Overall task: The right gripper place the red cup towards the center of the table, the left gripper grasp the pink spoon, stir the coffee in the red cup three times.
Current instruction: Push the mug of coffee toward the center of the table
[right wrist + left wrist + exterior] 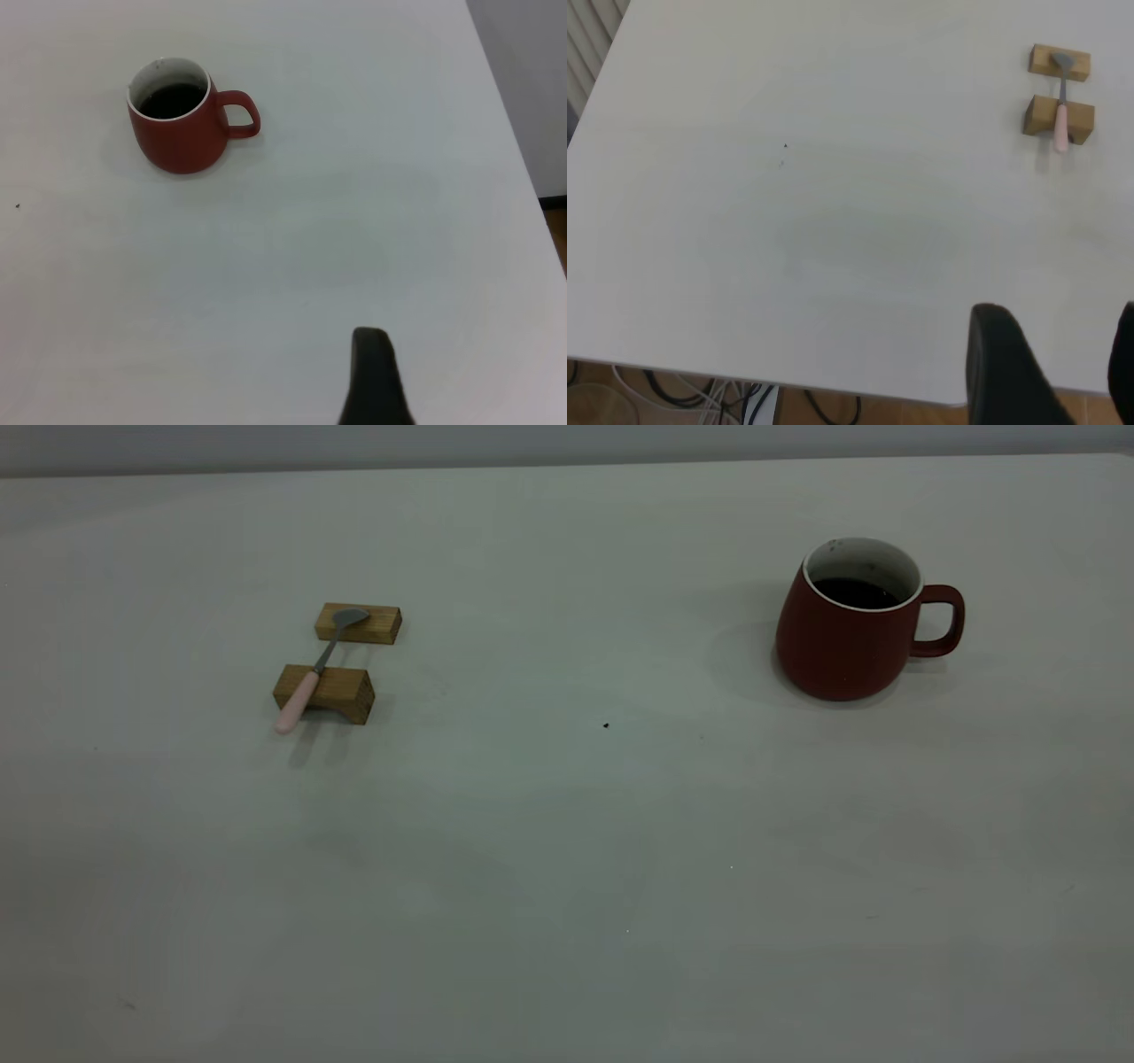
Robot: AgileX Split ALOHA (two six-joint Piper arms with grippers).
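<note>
In the left wrist view the left gripper sits at the lower right of the frame, its two dark fingers spread with a clear gap, over the near table edge; in the right wrist view the right gripper shows only one dark finger at the bottom centre, so I cannot tell whether it is spread or pressed together; neither arm appears in the exterior view. On the table, left of centre, the pink spoon bridges two wooden blocks; a careless pinch could likely tip it off or shove a block. Farther back at the upper right stands the red cup, handle pointing to the frame's right, holding coffee; a jerky slide towards the centre risks sloshing it, and an off-centre grip could tilt the mug.
</note>
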